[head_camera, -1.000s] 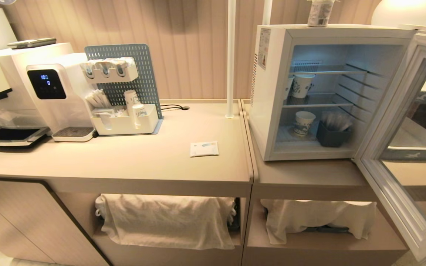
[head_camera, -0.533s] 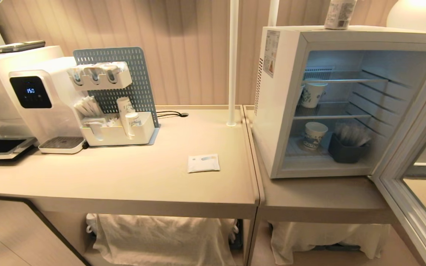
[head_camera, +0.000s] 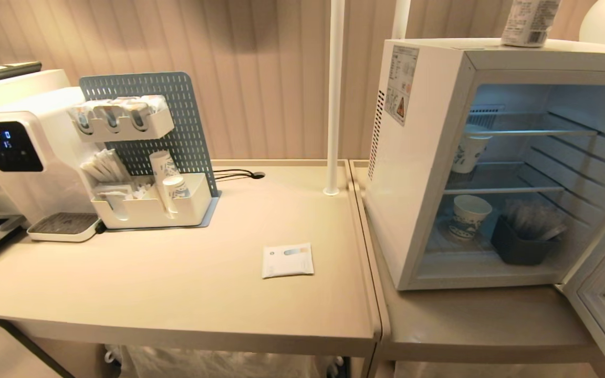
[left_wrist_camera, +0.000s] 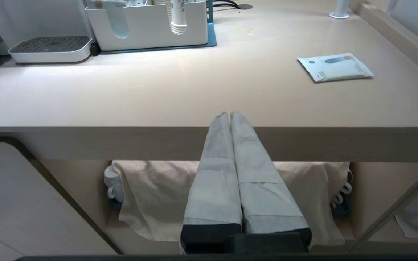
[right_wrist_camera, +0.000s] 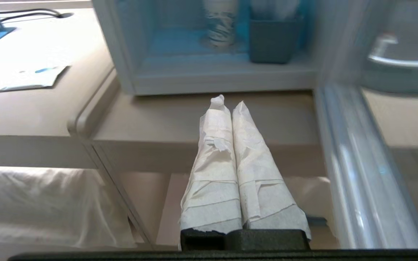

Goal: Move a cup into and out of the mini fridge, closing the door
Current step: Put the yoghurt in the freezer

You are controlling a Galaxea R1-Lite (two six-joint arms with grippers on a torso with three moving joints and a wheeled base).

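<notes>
The white mini fridge stands on the right counter, its door swung wide open to the right. Inside, one patterned paper cup sits on the wire shelf and another cup on the floor of the fridge, beside a dark bin. My right gripper is shut and empty, level with the counter edge in front of the fridge. Facing the left counter's front edge, my left gripper is shut with nothing in it. Neither arm shows in the head view.
A white water dispenser and a blue pegboard organiser with stacked cups stand at the back left. A flat white packet lies on the counter. A white pole rises between the counters. A container sits atop the fridge.
The whole scene has shifted down and grown larger: the camera has come closer to the counter and fridge. Both grippers stay shut.
</notes>
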